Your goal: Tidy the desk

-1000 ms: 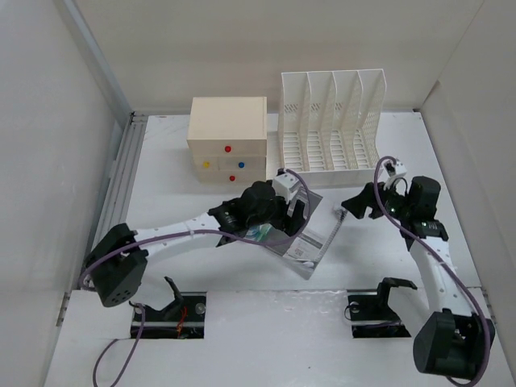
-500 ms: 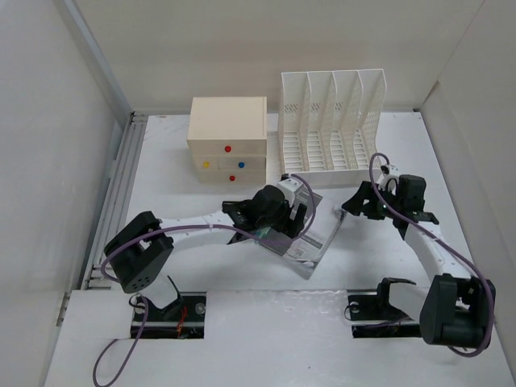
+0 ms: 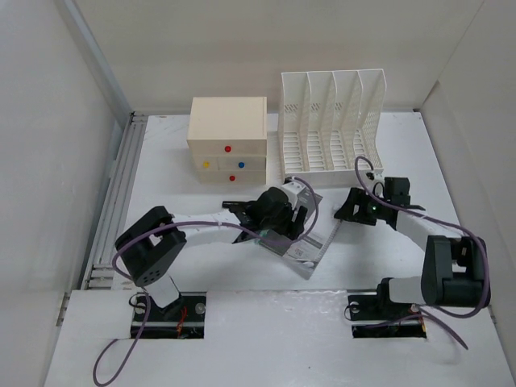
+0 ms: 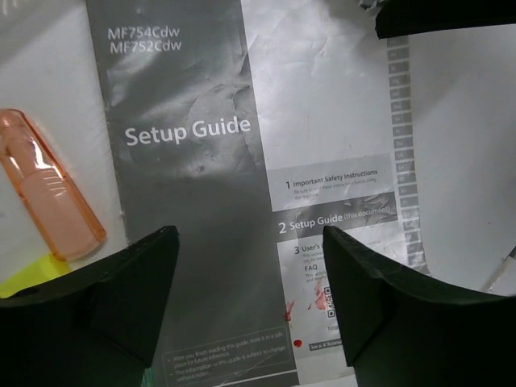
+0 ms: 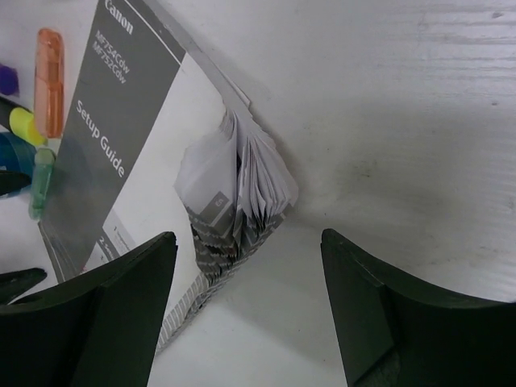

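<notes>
A grey and white "Setup Guide" booklet [image 3: 313,235] lies flat on the white desk [image 3: 173,205]. My left gripper [image 3: 295,213] hovers open just above its cover [image 4: 242,161], with its two dark fingers [image 4: 121,310] apart over the lower text. My right gripper [image 3: 348,208] is open and empty, low at the booklet's right corner, where the pages [image 5: 242,181] curl up and fan out. The grey cover also shows in the right wrist view [image 5: 105,137].
An orange highlighter [image 4: 48,189] lies left of the booklet beside a yellow one [image 4: 24,278], and teal [image 5: 40,181] and purple pens lie nearby. A cream drawer box [image 3: 227,137] and a white file rack [image 3: 332,121] stand at the back. There are dark cut-outs [image 3: 169,313] at the front edge.
Both arms have dropped lower. The left gripper has settled closer over the booklet. The right gripper has moved down and left toward the booklet's curled corner.
</notes>
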Tool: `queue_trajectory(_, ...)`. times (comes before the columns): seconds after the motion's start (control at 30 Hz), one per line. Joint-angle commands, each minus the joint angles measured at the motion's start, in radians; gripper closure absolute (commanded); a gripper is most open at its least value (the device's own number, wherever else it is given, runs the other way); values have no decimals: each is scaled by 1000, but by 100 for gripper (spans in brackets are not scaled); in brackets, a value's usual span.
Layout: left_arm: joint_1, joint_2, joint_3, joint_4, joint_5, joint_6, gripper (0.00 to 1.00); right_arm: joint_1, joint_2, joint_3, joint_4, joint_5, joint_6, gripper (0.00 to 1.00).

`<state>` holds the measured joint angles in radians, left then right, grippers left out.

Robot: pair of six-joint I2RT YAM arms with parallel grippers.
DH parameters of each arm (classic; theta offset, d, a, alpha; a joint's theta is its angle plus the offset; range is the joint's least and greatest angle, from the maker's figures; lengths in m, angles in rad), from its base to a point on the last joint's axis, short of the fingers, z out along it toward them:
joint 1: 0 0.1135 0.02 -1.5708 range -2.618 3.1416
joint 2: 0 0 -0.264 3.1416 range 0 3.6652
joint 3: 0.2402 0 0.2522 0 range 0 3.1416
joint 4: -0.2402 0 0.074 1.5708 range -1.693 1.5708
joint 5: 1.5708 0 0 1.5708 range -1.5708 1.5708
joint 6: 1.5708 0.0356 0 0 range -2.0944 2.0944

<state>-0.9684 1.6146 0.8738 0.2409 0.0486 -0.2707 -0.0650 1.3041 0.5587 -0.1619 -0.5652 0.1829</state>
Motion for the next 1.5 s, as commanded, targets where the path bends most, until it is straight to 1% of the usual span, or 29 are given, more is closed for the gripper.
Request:
queue_trajectory(0.0,0,36,33,20,39,-10,34,19,62,27,70,-51,-36,23)
queue_trajectory(0.03,0,47,45,11,51,-10,41,28,107,27,79,-61,-36,23)
queue_trajectory(0.07,0,65,45,11,51,-10,45,37,128,27,91,-61,-36,23)
queue_trajectory(0.13,0,76,54,11,72,-10,50,50,190,27,130,-75,-45,23)
queue_trajectory(0.17,0,93,54,11,82,-10,60,60,210,27,140,-100,-45,24)
queue_trajectory(0.27,0,114,63,1,102,-10,75,106,270,46,153,-139,-45,28)
queue_trajectory(0.3,0,123,73,-9,102,-10,84,117,280,58,162,-150,-45,32)
queue_trajectory(0.37,0,134,83,-18,111,-10,91,133,293,69,162,-170,-45,41)
queue_trajectory(0.4,0,146,83,-18,120,-10,93,142,293,69,162,-188,-45,53)
queue_trajectory(0.47,0,156,96,-29,132,-10,95,142,293,69,162,-202,-57,66)
queue_trajectory(0.5,0,172,106,-40,151,-10,95,142,262,69,162,-212,-57,73)
queue_trajectory(0.53,0,186,106,-40,161,-10,97,142,245,69,162,-213,-57,88)
queue_trajectory(0.6,0,186,116,-40,172,-10,97,142,183,69,162,-222,-66,100)
queue_trajectory(0.7,0,186,116,-49,172,-10,97,105,115,60,162,-237,-75,100)
queue_trajectory(0.77,0,144,116,-49,159,-10,92,62,48,70,162,-263,-85,100)
queue_trajectory(0.83,0,102,126,-61,146,-1,84,35,-24,107,124,-272,-124,100)
queue_trajectory(0.87,0,50,135,-74,146,10,64,25,-48,125,102,-282,-144,100)
queue_trajectory(0.9,0,19,136,-74,137,24,55,25,-69,148,28,-282,-173,100)
queue_trajectory(0.97,0,-51,136,-74,154,36,38,25,-120,231,-55,-282,-268,100)
queue_trajectory(1.0,0,-126,136,-63,171,36,25,40,-132,262,-104,-257,-302,100)
queue_trajectory(1.07,14,-203,111,-42,201,47,18,68,-152,364,-230,-208,-397,100)
queue_trajectory(1.1,14,-278,111,-13,227,47,15,80,-152,407,-284,-191,-449,100)
queue_trajectory(1.13,28,-313,100,-12,227,47,12,94,-152,447,-374,-191,-503,100)
queue_trajectory(1.17,28,-347,100,-2,227,47,9,94,-161,502,-396,-191,-545,100)
queue_trajectory(1.23,39,-436,90,-2,194,47,7,105,-210,533,-396,-191,-545,100)
queue_trajectory(1.3,39,-490,65,-2,147,68,6,137,-259,582,-387,-145,-545,100)
queue_trajectory(1.33,39,-536,65,-12,125,83,4,169,-259,608,-387,-93,-545,100)
queue_trajectory(1.4,39,-574,56,-24,88,99,4,192,-259,703,-406,-50,-545,100)
queue_trajectory(1.47,39,-620,56,-37,27,120,3,203,-215,776,-415,-25,-545,100)
